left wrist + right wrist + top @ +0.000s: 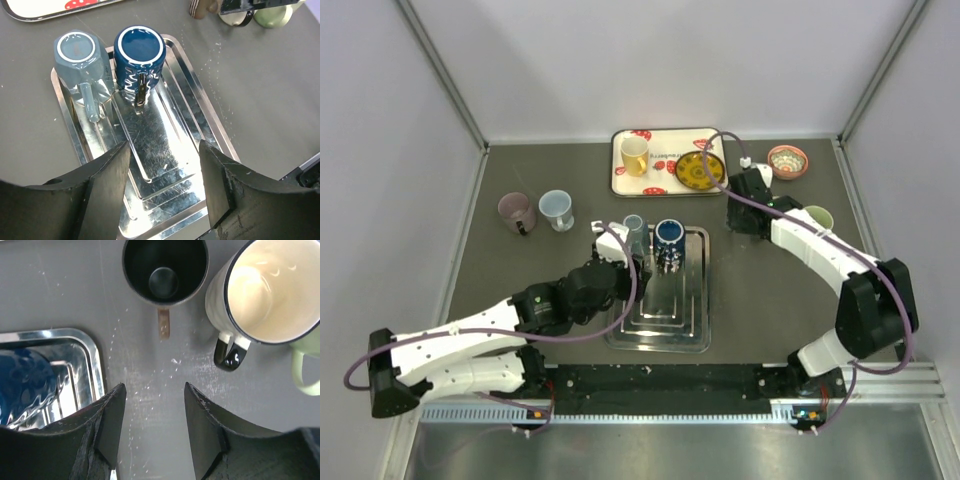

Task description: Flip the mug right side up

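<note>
**Fig.** Left tool (162, 145) open and empty above the stepped metal tray (197, 100) on the grey surface (265, 100). At the tray's far end the dark blue mug (140, 50) stands inverted, foot ring up and handle toward the tool. Its glaze is glossy with a white wave pattern. A pale blue mug (76, 50), also inverted, stands just beside it. Likely hazards are the slick glaze slipping in the pinch and the neighbour being knocked. Right tool (154, 387) open, empty.
</note>
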